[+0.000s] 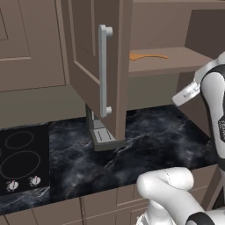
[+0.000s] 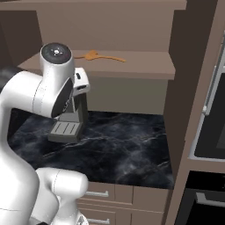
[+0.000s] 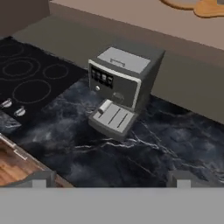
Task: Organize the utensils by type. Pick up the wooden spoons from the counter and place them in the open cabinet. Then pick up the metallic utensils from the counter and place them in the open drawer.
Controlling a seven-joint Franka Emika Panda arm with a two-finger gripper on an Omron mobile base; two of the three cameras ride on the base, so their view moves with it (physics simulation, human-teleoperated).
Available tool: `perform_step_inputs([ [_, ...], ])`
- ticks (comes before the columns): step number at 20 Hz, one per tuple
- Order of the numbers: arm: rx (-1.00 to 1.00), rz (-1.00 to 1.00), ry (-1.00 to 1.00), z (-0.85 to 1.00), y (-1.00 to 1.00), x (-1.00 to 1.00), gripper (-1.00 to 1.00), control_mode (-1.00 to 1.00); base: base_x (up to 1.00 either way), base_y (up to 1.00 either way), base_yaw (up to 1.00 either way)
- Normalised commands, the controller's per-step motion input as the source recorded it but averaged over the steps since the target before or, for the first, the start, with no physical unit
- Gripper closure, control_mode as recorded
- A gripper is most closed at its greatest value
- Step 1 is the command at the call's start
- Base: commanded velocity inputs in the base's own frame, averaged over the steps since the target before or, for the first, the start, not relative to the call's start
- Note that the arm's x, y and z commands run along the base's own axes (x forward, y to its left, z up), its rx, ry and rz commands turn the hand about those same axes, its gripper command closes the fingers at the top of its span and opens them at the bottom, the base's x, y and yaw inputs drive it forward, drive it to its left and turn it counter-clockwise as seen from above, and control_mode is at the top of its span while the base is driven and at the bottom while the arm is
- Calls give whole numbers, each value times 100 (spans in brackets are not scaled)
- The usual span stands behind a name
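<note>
Gripper (image 3: 111, 179): jaws wide, empty. Wooden spoon (image 1: 147, 56) shelved in cabinet (image 1: 176, 61); I'd descend squarely over next utensil.

Glossy veined black counter (image 1: 145, 136); matt taupe cabinet (image 1: 118, 66), wooden spoon (image 1: 147, 56).

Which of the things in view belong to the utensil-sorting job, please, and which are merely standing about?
Part of the job:
- wooden spoon lying on the cabinet shelf
- open cabinet door
- counter
- gripper, open and holding nothing

Just standing about:
- coffee machine on the counter
- cooktop
- oven
</note>
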Motion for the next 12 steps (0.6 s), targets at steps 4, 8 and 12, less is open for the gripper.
perform_step_inputs([
  [4, 28, -24, 21, 0, 7, -13, -100, -100, 0, 0, 0],
  [8, 20, -23, 16, -2, 12, -23, -100, -100, 0, 0, 0],
  [12, 6, -20, 10, -6, 23, -9, -100, -100, 0, 0, 0],
])
